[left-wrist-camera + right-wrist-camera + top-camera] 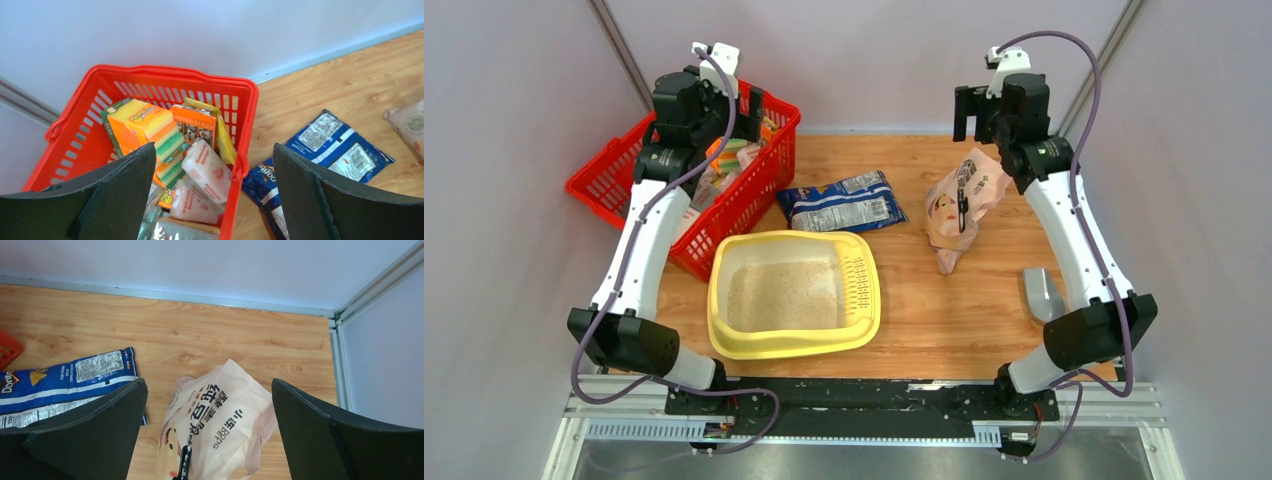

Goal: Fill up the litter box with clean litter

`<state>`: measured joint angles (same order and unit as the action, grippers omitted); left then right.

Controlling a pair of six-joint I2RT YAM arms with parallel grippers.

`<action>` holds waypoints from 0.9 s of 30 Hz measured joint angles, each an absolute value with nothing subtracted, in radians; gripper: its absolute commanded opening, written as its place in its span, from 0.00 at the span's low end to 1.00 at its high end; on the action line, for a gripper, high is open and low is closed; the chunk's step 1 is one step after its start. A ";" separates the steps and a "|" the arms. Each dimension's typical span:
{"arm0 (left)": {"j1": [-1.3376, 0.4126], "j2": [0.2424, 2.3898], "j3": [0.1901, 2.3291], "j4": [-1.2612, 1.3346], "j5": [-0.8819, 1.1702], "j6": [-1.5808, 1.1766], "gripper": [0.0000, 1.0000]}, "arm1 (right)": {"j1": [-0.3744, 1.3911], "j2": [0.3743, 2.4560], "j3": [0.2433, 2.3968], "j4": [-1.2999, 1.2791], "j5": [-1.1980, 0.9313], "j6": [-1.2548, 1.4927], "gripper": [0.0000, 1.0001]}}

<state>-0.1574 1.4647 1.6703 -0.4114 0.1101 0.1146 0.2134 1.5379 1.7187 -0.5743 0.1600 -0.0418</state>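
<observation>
The pale-yellow litter box sits at the near middle of the table with a layer of pale beige litter in it and its slotted strip on the right. The tan litter bag with dark lettering lies at the back right, a black clip on it; it also shows in the right wrist view. My left gripper is open and empty, raised over the red basket. My right gripper is open and empty, raised above and behind the tan bag.
The red mesh basket at the back left holds sponges and packets. A blue-and-white snack bag lies flat behind the litter box; it also shows in both wrist views. A grey scoop lies by the right arm.
</observation>
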 measured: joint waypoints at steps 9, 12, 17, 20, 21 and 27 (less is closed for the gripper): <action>-0.210 1.399 1.602 -0.496 0.326 0.259 0.91 | 0.213 1.536 1.727 -0.624 0.126 -0.226 1.00; -0.310 1.312 1.468 -0.556 0.373 0.403 0.90 | 0.206 1.534 1.727 -0.691 0.095 -0.274 1.00; -0.469 1.188 1.234 -0.641 0.386 0.611 0.90 | 0.166 1.531 1.727 -0.777 0.066 -0.290 0.96; -0.517 1.159 1.140 -0.680 0.373 0.686 0.90 | 0.108 1.557 1.773 -0.860 0.051 -0.281 0.93; -0.525 1.159 1.126 -0.690 0.367 0.696 0.89 | 0.084 1.579 1.804 -0.889 0.038 -0.274 0.93; -0.531 1.174 1.125 -0.698 0.361 0.691 0.88 | 0.027 1.707 1.922 -0.937 -0.027 -0.219 0.93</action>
